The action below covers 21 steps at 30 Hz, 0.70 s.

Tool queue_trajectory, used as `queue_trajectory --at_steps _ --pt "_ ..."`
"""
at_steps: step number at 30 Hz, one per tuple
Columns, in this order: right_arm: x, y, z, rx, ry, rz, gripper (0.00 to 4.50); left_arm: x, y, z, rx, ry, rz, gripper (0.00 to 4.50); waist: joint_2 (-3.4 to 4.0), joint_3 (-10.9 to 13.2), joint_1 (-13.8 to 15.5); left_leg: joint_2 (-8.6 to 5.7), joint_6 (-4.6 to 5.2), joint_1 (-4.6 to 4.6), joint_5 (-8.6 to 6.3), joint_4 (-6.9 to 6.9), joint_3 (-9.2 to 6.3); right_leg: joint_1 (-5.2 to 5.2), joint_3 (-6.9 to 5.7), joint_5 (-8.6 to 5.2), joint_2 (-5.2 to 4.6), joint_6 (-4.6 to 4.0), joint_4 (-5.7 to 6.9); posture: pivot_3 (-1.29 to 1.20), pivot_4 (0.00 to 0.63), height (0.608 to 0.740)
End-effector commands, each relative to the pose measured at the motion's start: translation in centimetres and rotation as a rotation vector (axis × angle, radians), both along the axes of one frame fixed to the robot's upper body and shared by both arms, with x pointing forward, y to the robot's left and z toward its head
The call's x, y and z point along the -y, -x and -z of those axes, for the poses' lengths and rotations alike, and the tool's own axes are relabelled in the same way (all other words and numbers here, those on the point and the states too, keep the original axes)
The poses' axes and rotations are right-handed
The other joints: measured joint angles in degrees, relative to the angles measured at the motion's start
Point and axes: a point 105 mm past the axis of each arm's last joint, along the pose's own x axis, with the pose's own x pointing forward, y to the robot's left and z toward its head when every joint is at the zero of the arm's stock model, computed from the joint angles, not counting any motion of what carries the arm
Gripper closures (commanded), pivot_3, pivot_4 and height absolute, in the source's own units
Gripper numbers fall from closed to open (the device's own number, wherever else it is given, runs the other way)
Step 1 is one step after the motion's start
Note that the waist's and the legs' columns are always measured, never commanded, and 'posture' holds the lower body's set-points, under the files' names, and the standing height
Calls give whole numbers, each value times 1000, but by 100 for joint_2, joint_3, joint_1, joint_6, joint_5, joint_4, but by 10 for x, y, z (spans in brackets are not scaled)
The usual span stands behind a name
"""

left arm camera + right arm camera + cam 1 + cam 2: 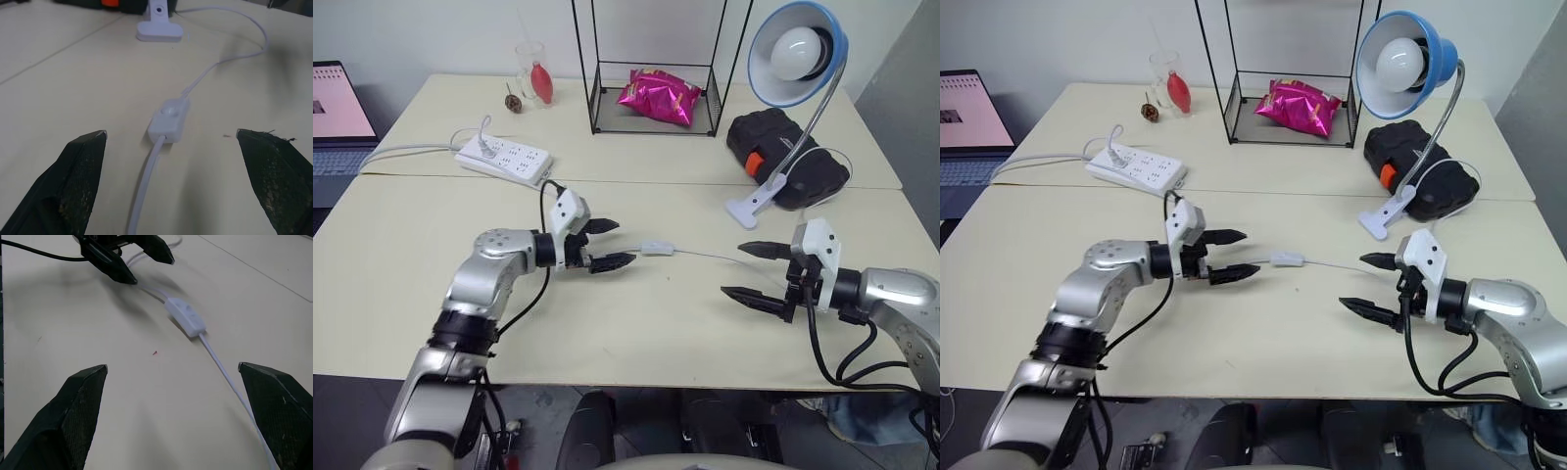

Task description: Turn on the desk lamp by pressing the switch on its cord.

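The small white oblong switch (655,248) lies flat on the cream table (431,225), mid-cord, between both grippers. At its nine o'clock the left gripper (605,244) hovers just beside it, black fingers spread wide, holding nothing; at four o'clock the right gripper (751,271) is equally open and empty. The thin white cord (705,256) runs toward two o'clock to the unlit blue-shaded gooseneck desk lamp (793,54). The switch looks light and unanchored, so a sideways nudge would likely slide it away. Fingertips may also pinch the cord instead of the button.
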Motion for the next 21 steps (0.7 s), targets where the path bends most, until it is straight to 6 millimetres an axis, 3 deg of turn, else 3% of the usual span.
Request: queue_trajectory --at_steps 1,4,9,21 --pt "-9 6 -12 46 1 -13 0 8 -15 -3 37 -30 36 77 0 0 -5 1 0 0 0 0 -1 -2 0 0 1 0 2 0 150 740" --pt "-13 8 -14 49 4 -11 0 13 -23 0 32 -32 41 77 -1 0 -5 0 0 1 0 2 -1 0 1 0 2 0 1 0 150 740" --pt "-15 10 -18 49 6 -4 0 27 -18 8 -27 -41 132 77 -1 0 -2 -1 0 -1 0 2 -1 0 1 0 2 1 1 0 150 740" --pt "-18 11 -24 47 8 3 0 35 -20 14 -83 -58 176 77 -2 0 -4 -1 0 -2 0 3 -3 0 1 0 2 1 2 0 150 740"
